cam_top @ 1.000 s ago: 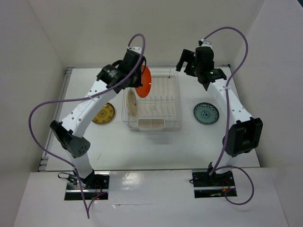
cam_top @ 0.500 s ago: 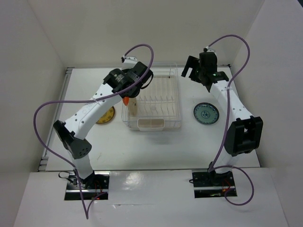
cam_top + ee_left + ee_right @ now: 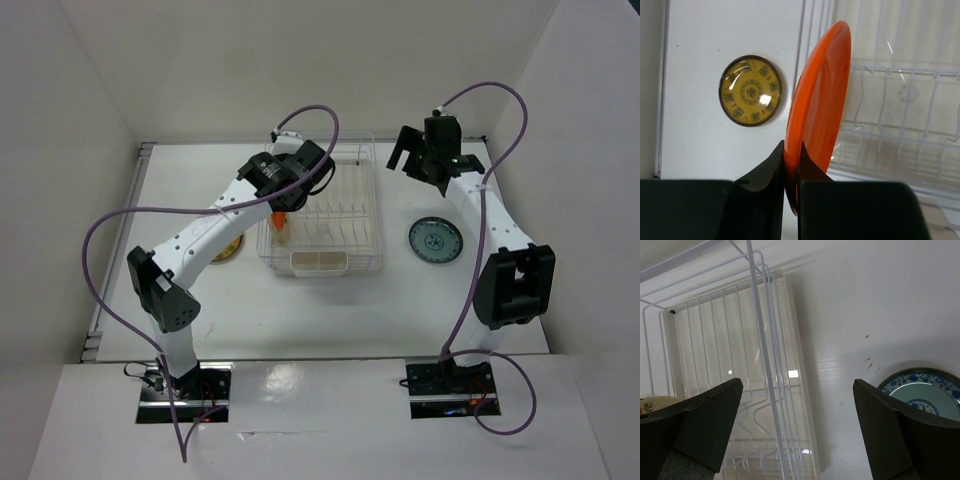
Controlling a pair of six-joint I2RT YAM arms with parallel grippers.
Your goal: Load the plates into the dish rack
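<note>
**Left arm: orange plate brought over the rack**

The left gripper (image 3: 791,150) is pinched narrow on the upper rim of the orange plate (image 3: 820,95). The plate stands on edge, leaning slightly, above the left rim of the dish rack (image 3: 905,71). A second ago the plate hung higher, by the rack's far-left corner, with its face open to the top camera. Now the arm has swung inward and down, and only a sliver of orange shows under the wrist. Judge this as the start of the lowering step. You cannot tell from these views whether the plate has entered a slot yet.

The right gripper (image 3: 797,410) stands wide and holds nothing. It hovers past the rack's far-right corner, having moved lower over the last second.

Surroundings:

- The pale plate (image 3: 657,402) stands in the rack at its left end, near where the orange plate is coming down. Watch for contact between the two.
- The rack's rim wire and upright tines lie directly under the orange plate. A tilted plate may catch on them.
- The yellow plate (image 3: 750,90) lies flat on the table (image 3: 330,310), toward its left edge and beside the rack. The left arm partly covers it in the top view.
- The blue-green plate (image 3: 435,240) lies flat toward the right edge of the table, apart from the rack and not yet loaded.
</note>
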